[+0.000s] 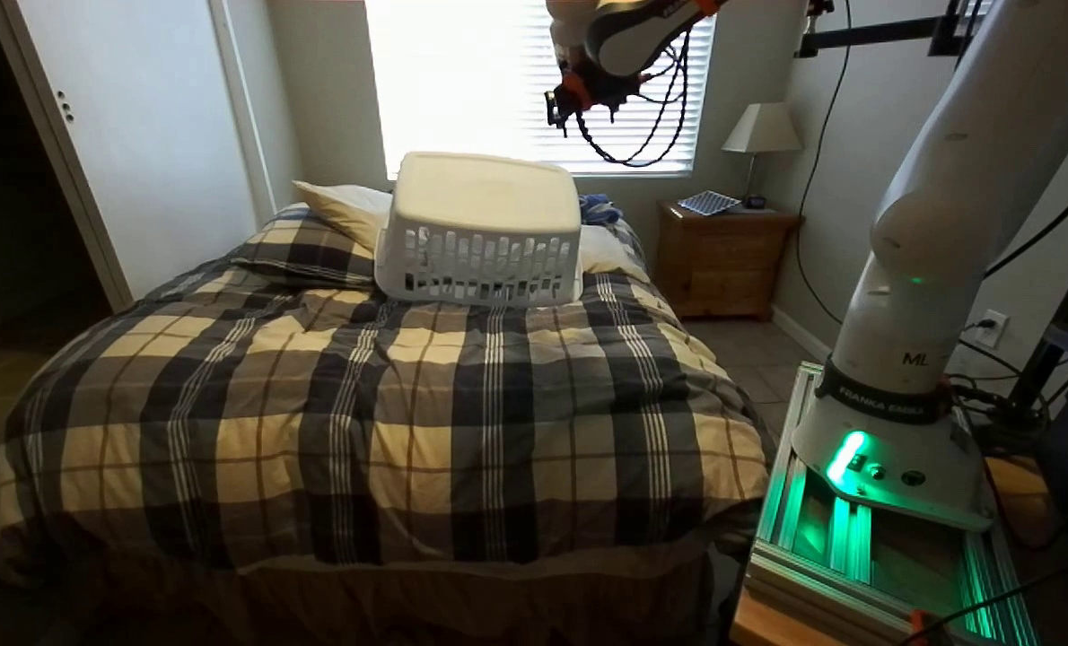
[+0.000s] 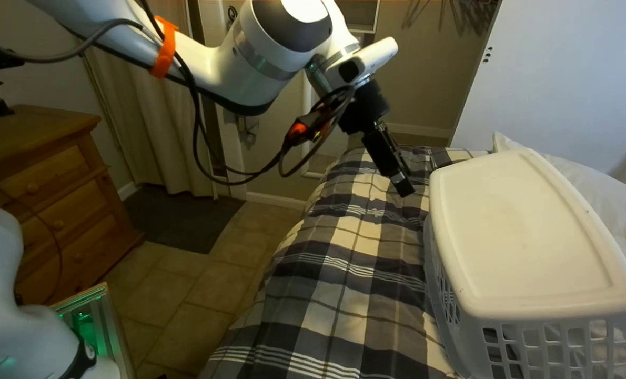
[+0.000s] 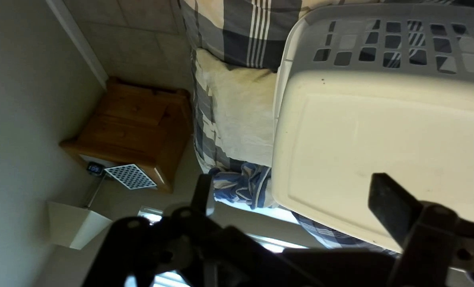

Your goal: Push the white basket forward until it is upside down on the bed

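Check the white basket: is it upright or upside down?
Upside down: in both exterior views the white basket sits on the bed, its solid base facing up, slotted sides below.

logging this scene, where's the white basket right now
In an exterior view, the white basket is upper centre, upside down on the bed near the window, pale pillows showing either side.

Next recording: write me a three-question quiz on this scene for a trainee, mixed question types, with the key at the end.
1. How does the white basket rest on the bed?
A) Upright, opening up
B) On one side
C) Upside down, opening down
2. True or false: the tool is open and holds nothing.
3. Fill in the missing word: a shaded ____ stands on the wooden nightstand.

Key:
1. C
2. True
3. lamp
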You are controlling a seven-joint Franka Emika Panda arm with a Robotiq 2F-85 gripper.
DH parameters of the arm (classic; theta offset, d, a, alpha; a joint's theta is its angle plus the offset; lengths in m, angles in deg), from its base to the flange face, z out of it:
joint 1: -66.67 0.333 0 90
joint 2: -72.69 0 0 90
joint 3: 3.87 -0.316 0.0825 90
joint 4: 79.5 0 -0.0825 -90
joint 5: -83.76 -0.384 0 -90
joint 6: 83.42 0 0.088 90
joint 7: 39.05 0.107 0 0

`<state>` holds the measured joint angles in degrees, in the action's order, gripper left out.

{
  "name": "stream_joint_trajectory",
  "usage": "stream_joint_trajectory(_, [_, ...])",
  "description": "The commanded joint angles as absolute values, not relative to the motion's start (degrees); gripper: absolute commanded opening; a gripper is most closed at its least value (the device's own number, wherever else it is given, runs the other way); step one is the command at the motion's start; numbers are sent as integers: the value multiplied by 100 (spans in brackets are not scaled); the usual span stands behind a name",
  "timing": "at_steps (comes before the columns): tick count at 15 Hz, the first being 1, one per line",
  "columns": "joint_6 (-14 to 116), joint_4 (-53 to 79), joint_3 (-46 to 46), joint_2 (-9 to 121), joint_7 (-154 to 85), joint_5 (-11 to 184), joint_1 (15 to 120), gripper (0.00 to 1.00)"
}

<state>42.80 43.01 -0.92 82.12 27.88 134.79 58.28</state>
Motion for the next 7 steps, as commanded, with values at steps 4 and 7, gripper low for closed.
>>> stream_joint_trajectory(4, [4263, 4281, -38, 8174, 2777, 13472, 5871, 100])
stream_joint_trajectory(7, [4263, 4280, -37, 8173, 2777, 13472, 5871, 100])
